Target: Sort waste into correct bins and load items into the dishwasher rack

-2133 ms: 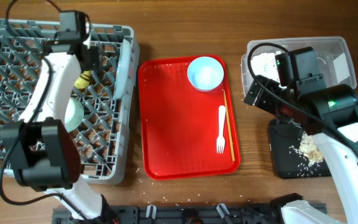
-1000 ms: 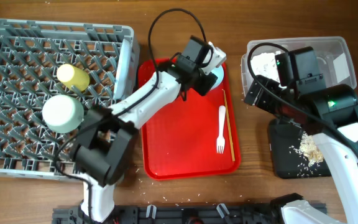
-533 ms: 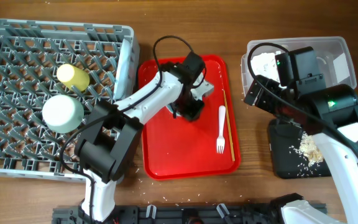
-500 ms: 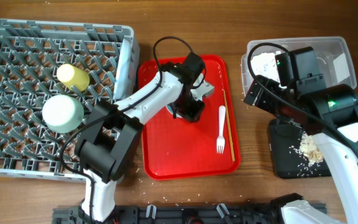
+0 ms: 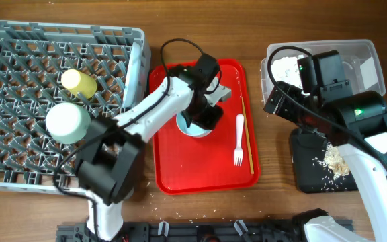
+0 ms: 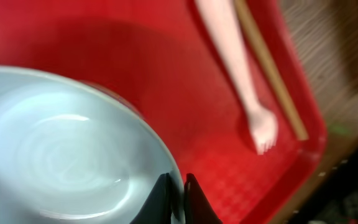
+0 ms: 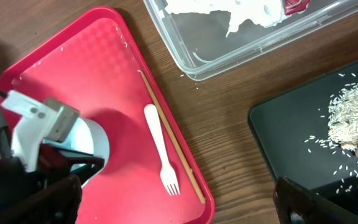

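Pinching bowl [image 6: 61, 155] rim — left gripper [image 6: 176, 188]

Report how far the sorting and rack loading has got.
Done: the yellow cup, one bowl and the plate on edge sit in the rack; the napkin lies in the clear tub, rice on the black tray. In hand: the left gripper, jaws shut on the rim of the second bowl, holds it at the red tray. Left: that bowl, the fork and the stick.
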Tool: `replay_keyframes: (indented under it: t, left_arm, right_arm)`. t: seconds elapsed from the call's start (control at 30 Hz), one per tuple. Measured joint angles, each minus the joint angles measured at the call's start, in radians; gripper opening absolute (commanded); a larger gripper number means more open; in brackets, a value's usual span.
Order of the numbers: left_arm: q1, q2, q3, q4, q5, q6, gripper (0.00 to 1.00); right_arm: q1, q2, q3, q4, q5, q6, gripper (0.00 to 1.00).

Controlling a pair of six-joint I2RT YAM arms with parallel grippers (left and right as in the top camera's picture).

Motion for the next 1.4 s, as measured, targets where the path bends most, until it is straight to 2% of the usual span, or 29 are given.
replay_keyframes:
  t: [0.1,0.2,0.3,0.4,0.43,0.5,0.53,0.63,0.77,0.83,0.97,1.07,1.1,1.13,1.2,1.23,1.27,1.33,1.4]
  left_arm:
    - [0.021,-0.095,0.023,-0.002,0.053,-0.073,0.04]
    - [0.113,-0.259,0.061,0.031,0.108,-0.173,0.04]
    - [0.352,-0.453,0.086,0.088,0.267,-0.244,0.04]
    - [0.665,-0.51,0.092,0.099,0.513,-0.302,0.04]
    - [0.798,-0.502,0.091,0.098,0.631,-0.318,0.04]
    - [0.934,-0.491,0.091,0.096,0.76,-0.328,0.04]
    - [1.096,-0.464,0.091,0.084,0.795,-0.333,0.04]
    - [1.271,-0.368,0.091,0.08,0.864,-0.336,0.04]
    - [1.367,-0.185,0.09,0.211,0.923,-0.342,0.04]
    - [1.388,-0.048,0.089,0.341,1.033,-0.349,0.04]
    - [1.4,0.126,0.089,0.351,1.127,-0.356,0.04]
    - [1.427,0.159,0.089,0.343,1.139,-0.357,0.04]
    - [1.445,0.16,0.089,0.326,1.14,-0.359,0.13]
    - [1.469,0.16,0.089,0.315,1.145,-0.36,0.29]
    - [1.521,0.161,0.089,0.283,1.149,-0.366,0.76]
    - [1.545,0.161,0.089,0.268,1.148,-0.364,0.86]
    - [1.566,0.161,0.089,0.257,1.146,-0.363,0.92]
    - [1.603,0.161,0.089,0.219,1.131,-0.369,0.97]
    - [1.619,0.161,0.089,0.19,1.117,-0.368,0.97]
  right_arm:
    - [0.0,0.0,0.0,0.0,0.0,0.0,1.0]
    - [0.0,0.0,0.0,0.0,0.0,0.0,1.0]
    - [0.0,0.0,0.0,0.0,0.0,0.0,1.0]
    - [0.0,0.0,0.0,0.003,0.0,0.0,1.0]
    - [0.0,0.0,0.0,0.003,0.0,0.0,1.0]
    - [0.0,0.0,0.0,0.003,0.0,0.0,1.0]
    - [0.0,0.0,0.0,0.003,0.0,0.0,1.0]
    - [0.0,0.0,0.0,0.003,0.0,0.0,1.0]
    - [0.0,0.0,0.0,0.003,0.0,0.0,1.0]
    - [0.0,0.0,0.0,0.004,0.0,0.0,1.0]
    - [0.0,0.0,0.0,0.004,0.0,0.0,1.0]
    - [0.0,0.0,0.0,0.004,0.0,0.0,1.0]
    - [0.0,0.0,0.0,0.004,0.0,0.0,1.0]
    - [0.0,0.0,0.0,0.004,0.0,0.0,1.0]
    - [0.0,0.0,0.0,0.004,0.0,0.0,1.0]
    - [0.0,0.0,0.0,0.004,0.0,0.0,1.0]
    - [0.0,0.0,0.0,0.004,0.0,0.0,1.0]
    - [0.0,0.0,0.0,0.004,0.0,0.0,1.0]
    - [0.0,0.0,0.0,0.004,0.0,0.0,1.0]
